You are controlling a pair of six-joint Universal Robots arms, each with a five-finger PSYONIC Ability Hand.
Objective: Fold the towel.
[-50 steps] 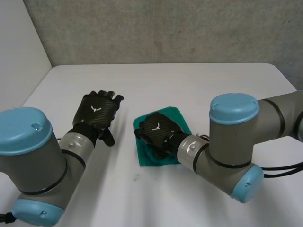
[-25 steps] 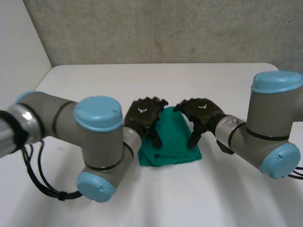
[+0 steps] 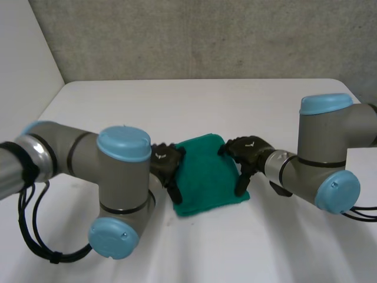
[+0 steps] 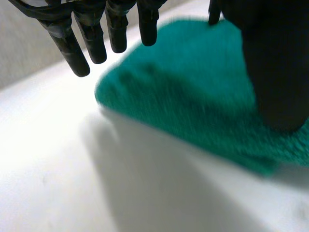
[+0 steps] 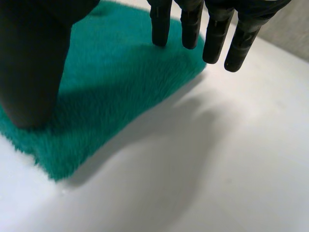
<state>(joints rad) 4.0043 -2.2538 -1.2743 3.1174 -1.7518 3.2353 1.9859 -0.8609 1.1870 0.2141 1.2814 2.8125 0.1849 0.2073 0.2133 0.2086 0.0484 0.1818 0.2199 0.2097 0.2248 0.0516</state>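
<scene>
A green towel (image 3: 207, 174) lies folded into a small thick pad on the white table (image 3: 200, 106), near its front middle. My left hand (image 3: 166, 164) is open at the towel's left edge. In the left wrist view its straight fingers (image 4: 91, 41) hang over the towel's (image 4: 193, 101) far corner and its thumb (image 4: 275, 77) rests on the pile. My right hand (image 3: 247, 151) is open at the right edge. From the right wrist, the towel (image 5: 116, 72) shows with the thumb (image 5: 34, 63) down on it and the fingers (image 5: 212, 34) straight above its corner.
A grey wall (image 3: 206, 35) runs behind the table's far edge and a pale wall (image 3: 23, 59) stands at its left. Both arms' elbows (image 3: 121, 177) (image 3: 327, 159) bulk low on either side of the towel. Bare tabletop lies beyond the towel.
A second ago the right hand sat curled on the towel and the left hand was off to the left. Now both hands are open, flanking the towel, lower and nearer than half a second ago.
</scene>
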